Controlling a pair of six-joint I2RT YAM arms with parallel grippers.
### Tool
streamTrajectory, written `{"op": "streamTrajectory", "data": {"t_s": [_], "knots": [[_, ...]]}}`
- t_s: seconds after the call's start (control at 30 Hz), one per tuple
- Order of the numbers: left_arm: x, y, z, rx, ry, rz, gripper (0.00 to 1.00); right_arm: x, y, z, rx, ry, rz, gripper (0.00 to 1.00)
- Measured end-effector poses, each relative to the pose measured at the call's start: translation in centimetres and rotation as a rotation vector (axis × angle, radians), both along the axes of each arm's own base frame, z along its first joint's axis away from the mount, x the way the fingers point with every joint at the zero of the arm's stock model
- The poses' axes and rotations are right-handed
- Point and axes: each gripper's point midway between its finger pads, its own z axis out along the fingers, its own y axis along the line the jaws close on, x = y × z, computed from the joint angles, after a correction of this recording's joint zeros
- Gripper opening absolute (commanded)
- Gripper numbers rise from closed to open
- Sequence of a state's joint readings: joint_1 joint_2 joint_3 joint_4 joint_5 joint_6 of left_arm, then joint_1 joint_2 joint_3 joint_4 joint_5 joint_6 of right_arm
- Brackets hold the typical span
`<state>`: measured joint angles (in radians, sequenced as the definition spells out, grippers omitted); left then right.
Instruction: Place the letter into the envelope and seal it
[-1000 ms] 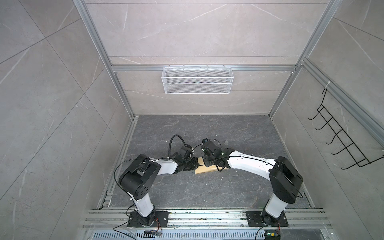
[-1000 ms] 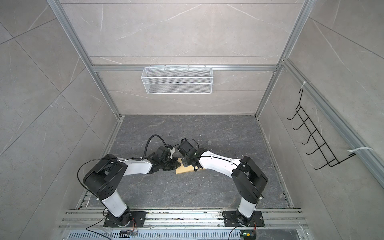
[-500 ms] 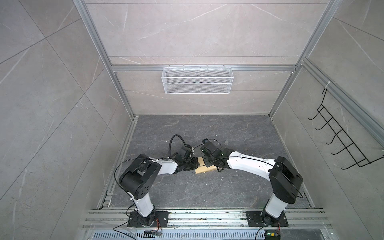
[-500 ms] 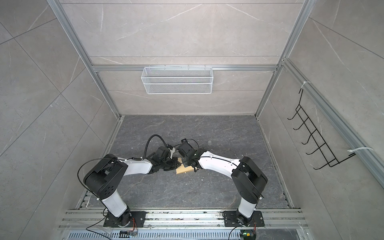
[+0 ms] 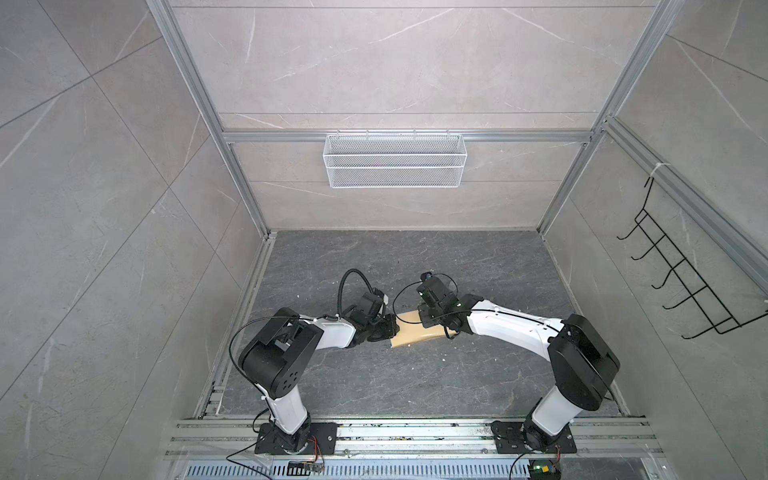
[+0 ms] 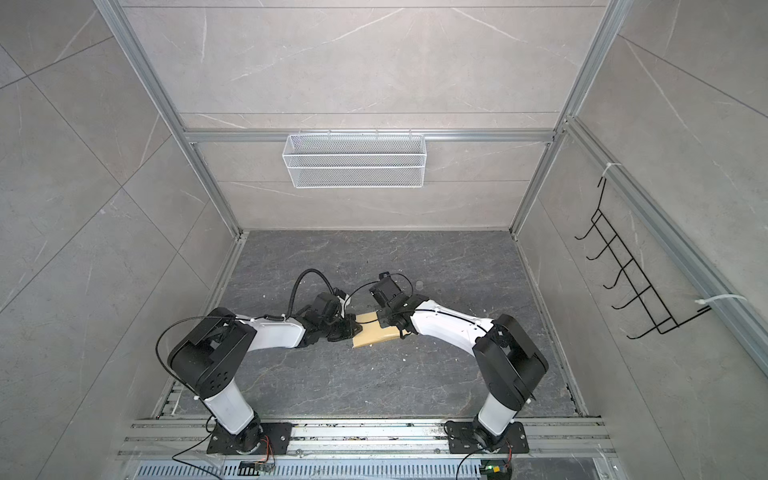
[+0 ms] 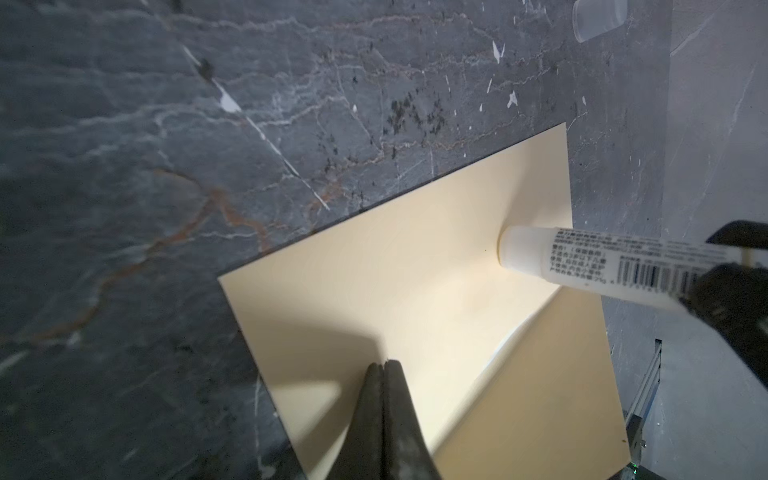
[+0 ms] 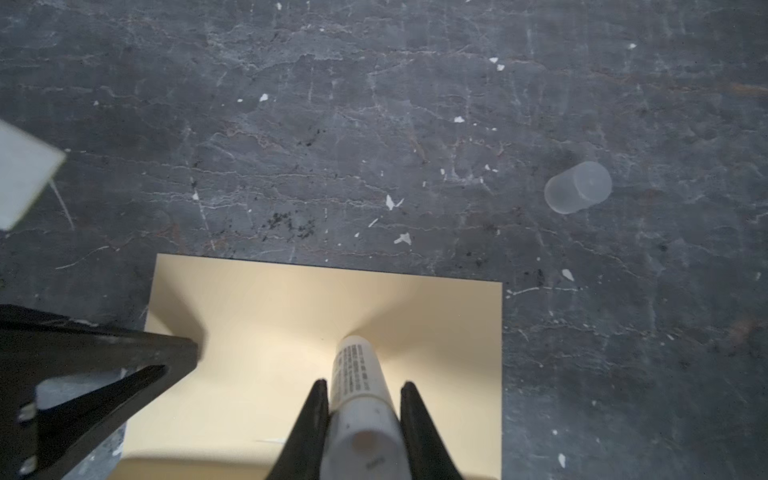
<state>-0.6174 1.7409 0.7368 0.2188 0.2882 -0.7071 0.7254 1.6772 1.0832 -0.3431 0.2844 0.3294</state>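
Tan envelope [image 5: 409, 336] flat, flap open

Envelope [image 7: 395, 270] — plain cream-yellow; glue stick [image 7: 582, 259] white (black print, barcode); table [image 8: 332, 124] dark grey — pale-veined marbling.

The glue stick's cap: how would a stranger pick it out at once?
On the dark marble tabletop lies a yellow envelope, where the right gripper holds a white glue stick. The cap lies on bare stone beyond the envelope: the only small, frosted, see-through cylinder.

Left fingers [image 7: 368, 415] pressed together, right fingers [image 8: 311, 424] clamped slightly apart, both angled downward
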Motion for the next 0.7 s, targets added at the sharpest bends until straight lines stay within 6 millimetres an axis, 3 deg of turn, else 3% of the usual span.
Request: {"op": "streamTrajectory", "data": {"t_s": [0.2,0.37,0.47,0.63,0.7], "knots": [[0.0,0.0,0.0,0.000,0.000,0.000,0.00,0.6,-1.1,0.0,-0.003,0.006,-0.029,0.00],[0.0,0.0,0.0,0.000,0.000,0.000,0.00,-0.1,-1.3,0.8,0.039,0.024,-0.018,0.00],[0.0,0.0,0.0,0.000,0.000,0.000,0.00,-0.8,-1.6,2.9,0.097,-0.004,-0.013,0.00],[0.0,0.0,0.0,0.000,0.000,0.000,0.00,-1.0,-1.6,8.4,0.229,-0.114,-0.007,0.00],[0.0,0.0,0.0,0.000,0.000,0.000,0.00,-1.0,-1.4,9.4,0.258,-0.135,0.001,0.00]]}}
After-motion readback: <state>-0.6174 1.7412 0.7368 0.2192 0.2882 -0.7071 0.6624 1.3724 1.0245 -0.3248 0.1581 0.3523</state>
